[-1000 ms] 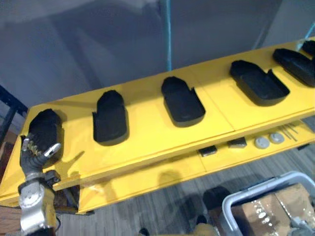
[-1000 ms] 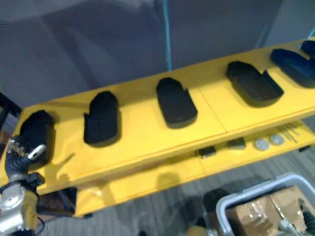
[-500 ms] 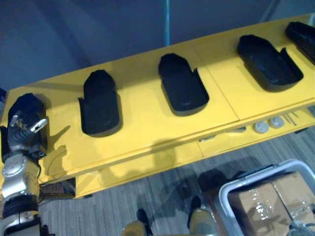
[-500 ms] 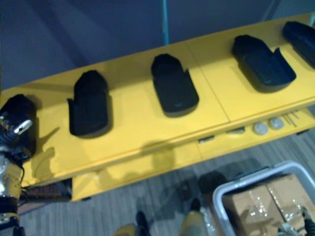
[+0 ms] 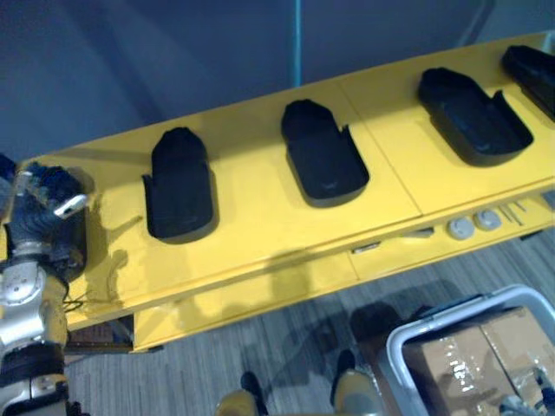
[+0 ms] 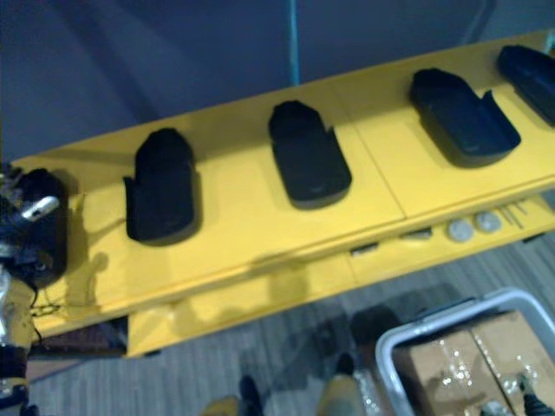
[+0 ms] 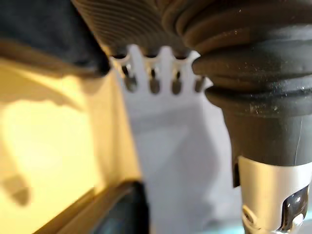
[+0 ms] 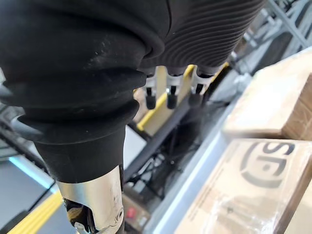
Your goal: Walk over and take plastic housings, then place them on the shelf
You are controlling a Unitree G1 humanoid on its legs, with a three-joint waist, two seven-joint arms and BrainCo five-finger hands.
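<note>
Black housing (image 6: 52, 251) at the yellow shelf's (image 5: 251, 225) end — left hand's (image 5: 39, 212) fingers (image 5: 48, 184) just over it, grip unclear.

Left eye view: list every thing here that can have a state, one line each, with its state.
Leftmost housing: lying on the yellow shelf, under the left hand; grip unclear.
Other housings: lying flat along the shelf, spaced apart, untouched.
Right hand: hanging near the cardboard boxes, nothing seen in it.
</note>
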